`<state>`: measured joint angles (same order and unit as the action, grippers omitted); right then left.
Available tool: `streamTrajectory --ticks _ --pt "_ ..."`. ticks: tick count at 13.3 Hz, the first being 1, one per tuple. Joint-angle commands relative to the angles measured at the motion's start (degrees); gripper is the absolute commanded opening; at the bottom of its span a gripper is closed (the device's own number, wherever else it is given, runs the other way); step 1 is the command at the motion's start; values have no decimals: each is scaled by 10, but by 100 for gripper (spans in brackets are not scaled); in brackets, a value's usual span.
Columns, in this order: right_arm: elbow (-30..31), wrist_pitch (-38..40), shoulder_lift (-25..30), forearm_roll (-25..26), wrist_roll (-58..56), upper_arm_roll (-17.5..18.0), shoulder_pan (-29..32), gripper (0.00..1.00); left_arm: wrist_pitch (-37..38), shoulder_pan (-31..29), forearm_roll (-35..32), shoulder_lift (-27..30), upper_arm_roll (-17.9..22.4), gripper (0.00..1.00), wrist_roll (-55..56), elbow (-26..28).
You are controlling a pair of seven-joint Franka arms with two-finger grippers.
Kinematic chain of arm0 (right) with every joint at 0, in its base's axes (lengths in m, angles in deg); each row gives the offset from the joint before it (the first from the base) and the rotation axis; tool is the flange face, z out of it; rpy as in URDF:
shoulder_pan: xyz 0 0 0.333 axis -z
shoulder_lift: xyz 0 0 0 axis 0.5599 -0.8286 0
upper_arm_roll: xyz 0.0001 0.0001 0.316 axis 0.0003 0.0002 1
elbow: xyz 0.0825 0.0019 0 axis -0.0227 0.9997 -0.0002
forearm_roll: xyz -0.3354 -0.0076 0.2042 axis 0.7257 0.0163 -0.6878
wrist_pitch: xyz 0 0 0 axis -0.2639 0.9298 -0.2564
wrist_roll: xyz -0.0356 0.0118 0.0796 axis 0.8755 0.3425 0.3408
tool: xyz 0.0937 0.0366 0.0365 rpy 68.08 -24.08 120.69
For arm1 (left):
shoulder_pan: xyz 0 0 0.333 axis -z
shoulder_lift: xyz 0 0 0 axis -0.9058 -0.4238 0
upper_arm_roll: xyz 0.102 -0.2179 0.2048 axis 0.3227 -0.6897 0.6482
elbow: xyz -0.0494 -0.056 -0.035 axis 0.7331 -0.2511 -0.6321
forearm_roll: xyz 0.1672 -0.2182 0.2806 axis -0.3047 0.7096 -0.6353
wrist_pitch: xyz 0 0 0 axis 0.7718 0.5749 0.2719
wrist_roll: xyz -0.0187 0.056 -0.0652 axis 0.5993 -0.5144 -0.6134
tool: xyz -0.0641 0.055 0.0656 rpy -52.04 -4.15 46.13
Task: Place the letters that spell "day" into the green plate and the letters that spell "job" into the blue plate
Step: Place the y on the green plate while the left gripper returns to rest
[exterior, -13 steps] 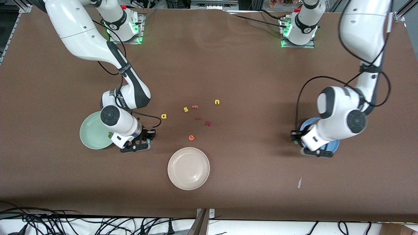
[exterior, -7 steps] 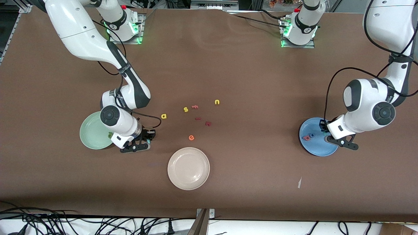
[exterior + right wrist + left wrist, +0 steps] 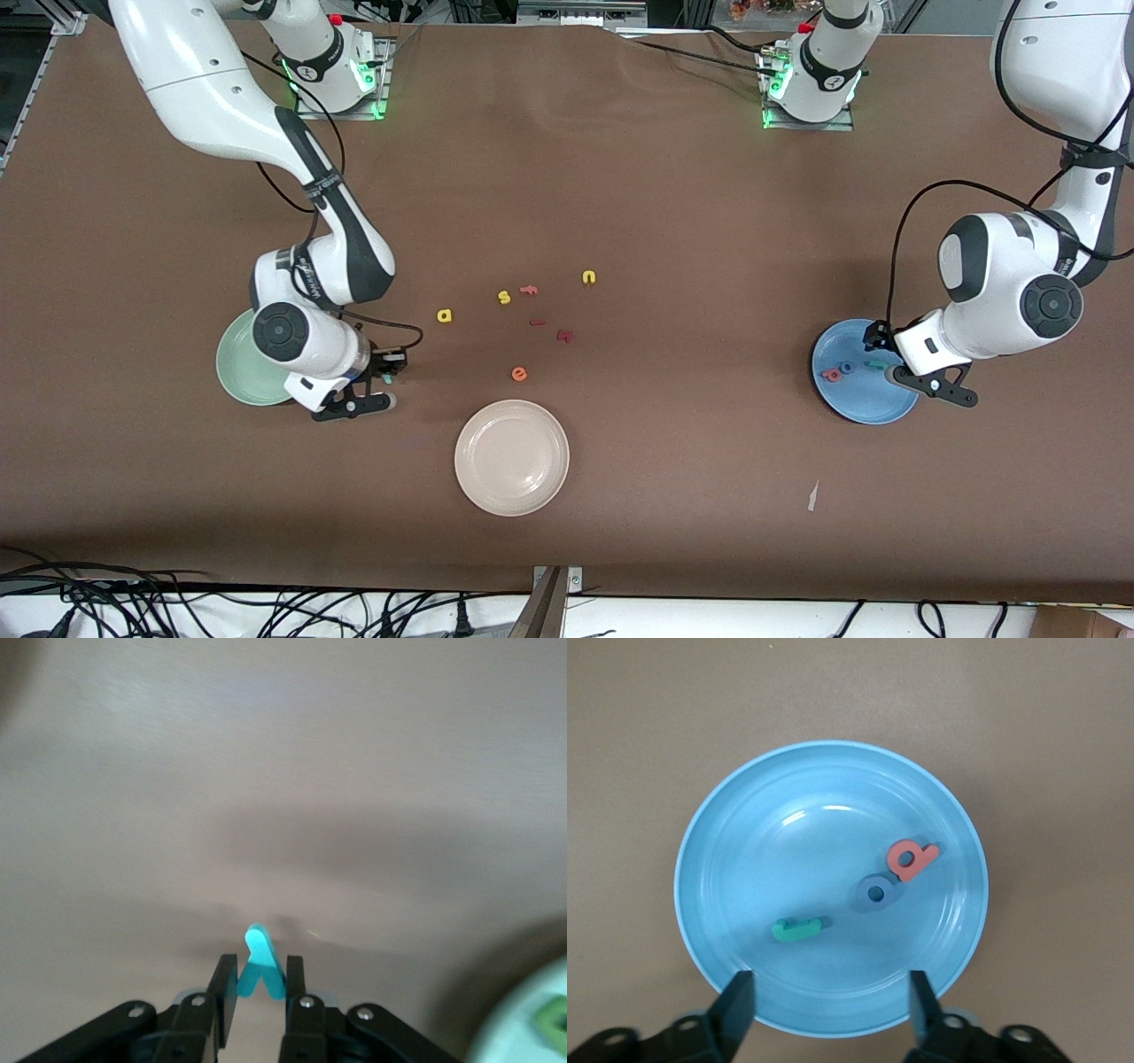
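Left gripper over the blue plate at the lower right of the front view, fingers spread apart and empty. In that plate: teal j, blue o and salmon-red b, the o touching the b, the j lying a little apart.

Right gripper at the left of the front view, over the bench just beside the green plate, fingers clamped on the teal y. Olive-green d in the green plate, seen only at the lower right corner of the right wrist view.

Yellow a on the bench left of center in the front view, well apart from both plates. Near frame center: yellow s, yellow u, orange e and several dark red letters. Cream-white plate below them in the front view.
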<state>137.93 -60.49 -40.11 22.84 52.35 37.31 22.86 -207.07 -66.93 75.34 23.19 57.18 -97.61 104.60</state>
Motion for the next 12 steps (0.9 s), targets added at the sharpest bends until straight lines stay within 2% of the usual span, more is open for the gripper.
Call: streamTrajectory --ticks 1,3,6,11,12 --pt "70 9 63 5 -50 -24 5 9 -20 -6 -14 86 -6 100 2 81" --pt "112 -7 89 5 -79 -46 5 9 -42 -5 -13 135 -7 100 3 110" --pt "193 -73 125 5 -133 -78 5 9 -26 -6 -11 229 -7 100 2 135" --pt "220 -105 131 2 -220 -105 6 11 106 -16 -12 359 -26 100 4 133" --pt "219 -105 130 1 -220 -106 6 16 141 -19 -12 370 -27 100 4 116"
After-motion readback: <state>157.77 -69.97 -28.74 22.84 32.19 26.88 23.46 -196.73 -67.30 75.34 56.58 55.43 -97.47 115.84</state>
